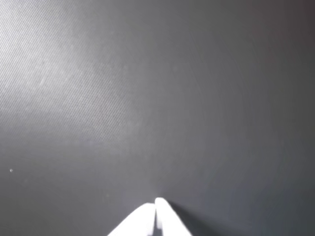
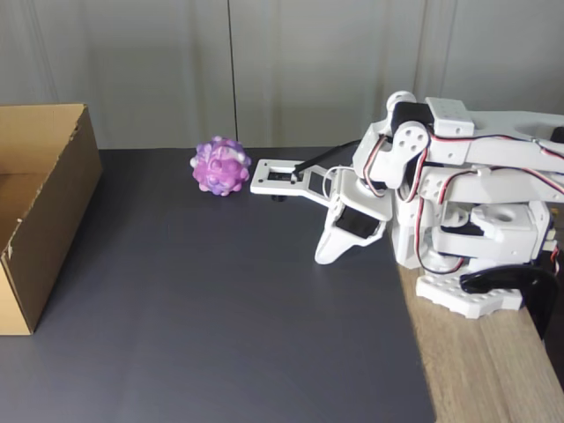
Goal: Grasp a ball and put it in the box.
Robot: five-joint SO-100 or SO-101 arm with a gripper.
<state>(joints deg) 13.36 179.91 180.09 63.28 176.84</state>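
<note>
The ball, knobbly and marbled purple, pink and white, rests on the dark mat near the back wall in the fixed view. The box, tan cardboard with its top open, stands at the left edge. My white arm is folded low at the right, and my gripper points nearly level just over the mat, well to the right of the ball and nearer the camera. In the wrist view my gripper shows its two white fingertips pressed together over bare mat, shut with nothing between them.
A dark grey mat covers most of the table, and bare wood shows at the right by the arm's base. A flat white bracket on the arm reaches out toward the ball. Grey panels close the back.
</note>
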